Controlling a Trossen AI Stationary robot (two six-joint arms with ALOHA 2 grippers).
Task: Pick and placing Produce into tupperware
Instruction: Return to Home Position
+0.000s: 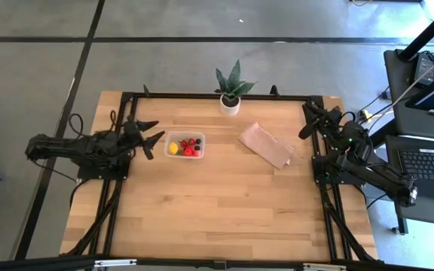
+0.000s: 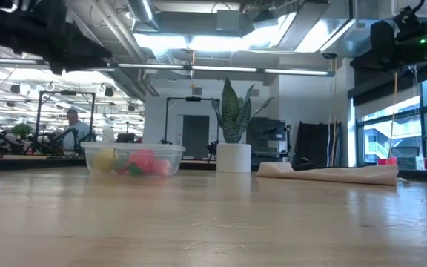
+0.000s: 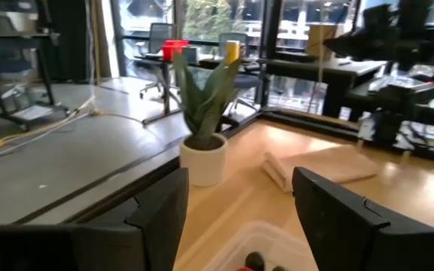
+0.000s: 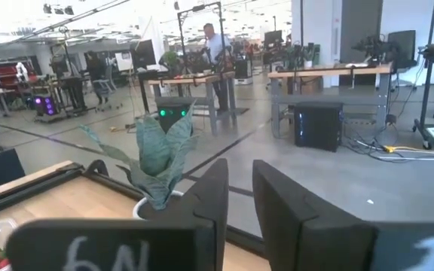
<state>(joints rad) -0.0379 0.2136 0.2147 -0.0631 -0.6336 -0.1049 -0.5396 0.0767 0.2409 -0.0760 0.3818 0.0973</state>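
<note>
The clear tupperware point(image 1: 202, 138) stands on the table left of centre, its base flat on the wood. The produce point(image 1: 187, 147) lies inside it: a yellow piece, red ones and dark ones. In the low view the tupperware point(image 2: 170, 153) shows the blurred produce point(image 2: 133, 162) through its wall. My left gripper point(image 1: 155, 137) hovers open just left of the container, above table height; its wrist view looks between the fingers point(image 3: 157, 218) onto the tupperware point(image 3: 277, 235). My right gripper point(image 1: 304, 120) waits at the table's right far corner, with a narrow gap between its fingers point(image 4: 211, 188).
A potted green plant point(image 1: 230, 93) stands at the middle of the far edge. A flat tan folded sheet point(image 1: 266, 144) lies right of the container. Black frame rails run along the table's left and right sides. A person shows far off in the room point(image 2: 73, 127).
</note>
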